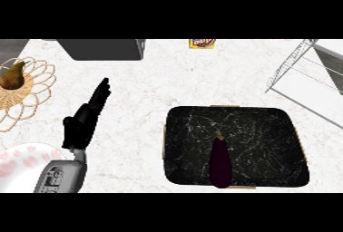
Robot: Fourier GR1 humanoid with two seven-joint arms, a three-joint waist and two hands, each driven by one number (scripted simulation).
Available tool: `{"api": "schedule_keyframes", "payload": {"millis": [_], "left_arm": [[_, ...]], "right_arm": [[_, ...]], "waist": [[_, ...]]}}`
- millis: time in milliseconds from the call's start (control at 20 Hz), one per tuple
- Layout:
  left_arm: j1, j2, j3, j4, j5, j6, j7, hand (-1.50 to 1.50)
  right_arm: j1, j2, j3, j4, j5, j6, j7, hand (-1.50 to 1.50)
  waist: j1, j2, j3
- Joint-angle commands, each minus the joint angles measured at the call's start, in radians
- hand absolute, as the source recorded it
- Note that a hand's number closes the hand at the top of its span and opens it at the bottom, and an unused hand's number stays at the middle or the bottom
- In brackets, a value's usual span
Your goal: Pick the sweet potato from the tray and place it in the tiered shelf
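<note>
A: What do you have, left to right?

B: A wicker basket (20, 97) holding a pear (12, 76), then my left hand (85, 118), fingers straight, held above the counter (167, 77); my right hand is out of sight.

A: And the sweet potato?

B: The black tray (268, 122) holds only a dark purple vegetable (220, 162), more like an eggplant, near its front edge. The tiered shelf (301, 74) stands far right.

A: So which step?

B: I judge nothing's picked yet; next, a hand must reach the tray and close round it
</note>
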Motion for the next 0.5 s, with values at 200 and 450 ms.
{"api": "schedule_keyframes", "payload": {"millis": [200,450], "left_arm": [[0.028,0.0,-0.004,-0.041,-0.004,0.003,0.005,0.0],[0.016,-0.01,-0.024,-0.02,-0.022,0.004,-0.014,0.0]], "right_arm": [[0.086,0.043,-0.004,-0.131,-0.005,-0.009,0.104,-1.5],[0.059,0.023,-0.042,-0.2,-0.134,-0.022,0.047,-1.5]], "waist": [[0.003,-0.002,0.0],[0.001,-0.001,0.001]]}}
